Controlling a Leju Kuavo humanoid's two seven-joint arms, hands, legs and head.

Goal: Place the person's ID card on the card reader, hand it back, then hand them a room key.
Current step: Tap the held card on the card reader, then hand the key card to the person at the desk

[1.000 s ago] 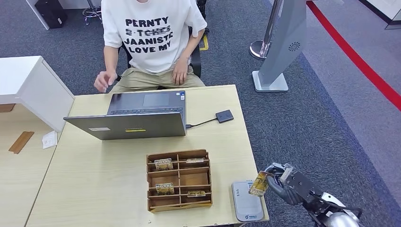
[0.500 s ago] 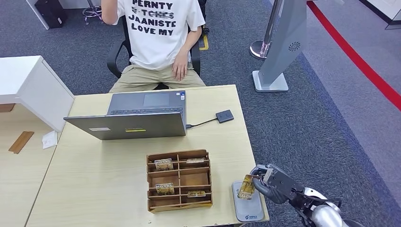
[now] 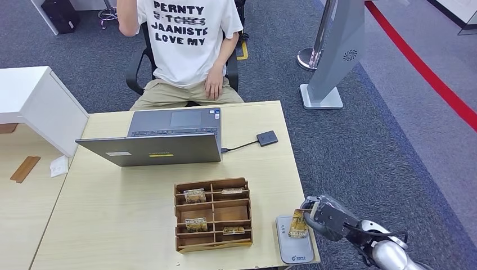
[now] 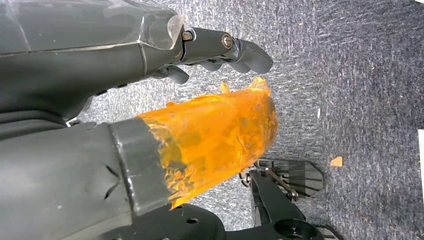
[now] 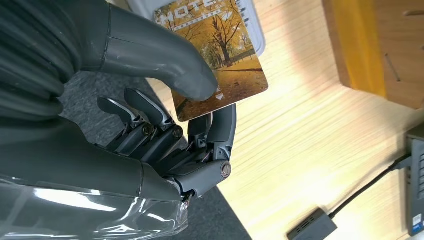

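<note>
From the head view, the right hand (image 3: 323,216) holds the card (image 3: 297,224) over the grey card reader (image 3: 293,247) at the table's (image 3: 112,214) near corner. The right wrist view shows the thumb (image 5: 165,55) pinching the card (image 5: 215,50) against the fingers (image 5: 220,125), autumn trees printed on it. In the left wrist view, the left hand (image 4: 150,100) hangs over carpet, fingers curled, holding nothing.

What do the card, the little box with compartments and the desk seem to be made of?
Card: probably glossy plastic, thin and stiff, with a printed autumn-tree photo. Box: looks like thin brown wood or plywood, with slotted dividers and a matte finish. Desk: pale wood-look top with visible grain lines, likely a smooth laminate, though solid wood can't be ruled out.
</note>
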